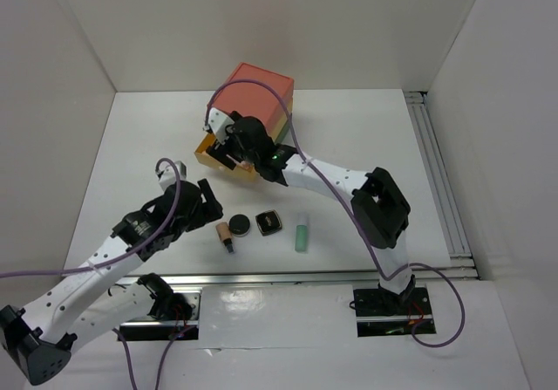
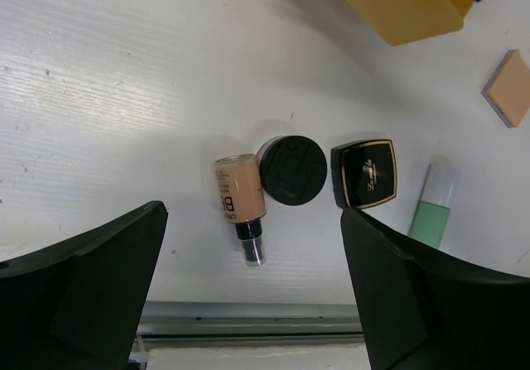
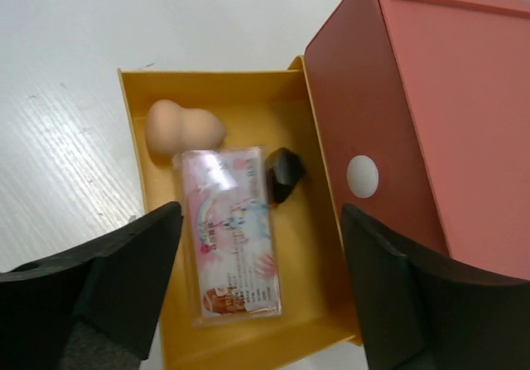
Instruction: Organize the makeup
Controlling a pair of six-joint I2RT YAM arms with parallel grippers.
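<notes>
Seemingly, right pincer [image 3: 261, 213] is hovering spread over the drawer [image 3: 240, 105], left pincer [image 2: 252, 217] spread above the tan tube [image 2: 239, 190], readying a grasp

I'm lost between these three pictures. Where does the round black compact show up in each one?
Top external: the round black compact sits low centre, just right of the tan tube.
Left wrist: it is mid-picture, between the tan tube and the square compact.
Right wrist: not in it.
Shared landmark: the yellow drawer, at the top right in the left wrist view and filling the middle of the right wrist view.
</notes>
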